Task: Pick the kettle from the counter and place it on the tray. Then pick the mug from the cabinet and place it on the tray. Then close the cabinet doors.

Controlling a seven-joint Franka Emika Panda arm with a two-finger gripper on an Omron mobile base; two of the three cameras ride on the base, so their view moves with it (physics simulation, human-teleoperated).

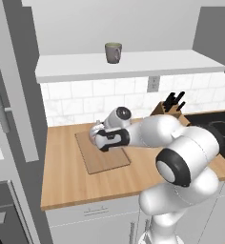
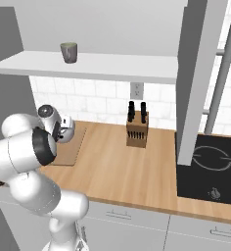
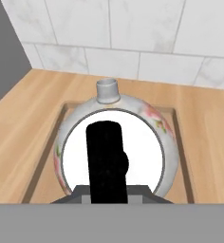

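Left base view: one mug stands on the cabinet shelf, one tray lies on the wooden tabletop.

Right base view: one knife block near a white tiled wall.

Hand view: one kettle over the tray, jaws nearly closed on its black handle.

Rendered frames, evenly and brightly lit with no evident light source, glare or edge distortion; soft low-resolution blur throughout, faint shading under the white shelf onto the white tiled wall, light brown wooden tabletop nearly shadowless.
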